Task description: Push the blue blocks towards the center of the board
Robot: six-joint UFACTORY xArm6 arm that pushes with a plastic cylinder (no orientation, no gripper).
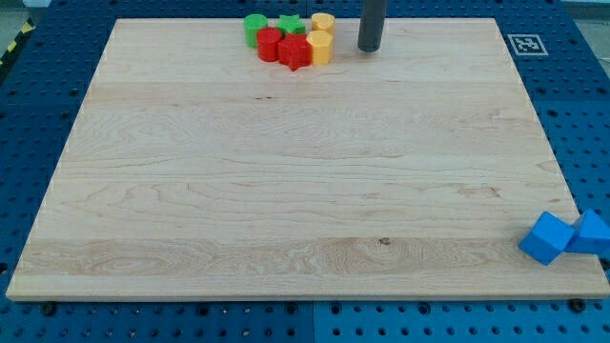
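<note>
Two blue blocks sit at the board's lower right corner: a blue cube (547, 237) and, touching it on the right, a second blue block (593, 232) at the very edge of the board. My tip (370, 49) stands at the view's top, just right of the coloured cluster and far from the blue blocks.
A cluster at the top centre holds a green cylinder (254, 28), a green star-like block (291, 24), a red cylinder (270, 44), a red star-like block (295, 53) and two yellow blocks (321, 40). The wooden board (286, 191) lies on a blue pegboard. A fiducial tag (525, 44) marks the top right corner.
</note>
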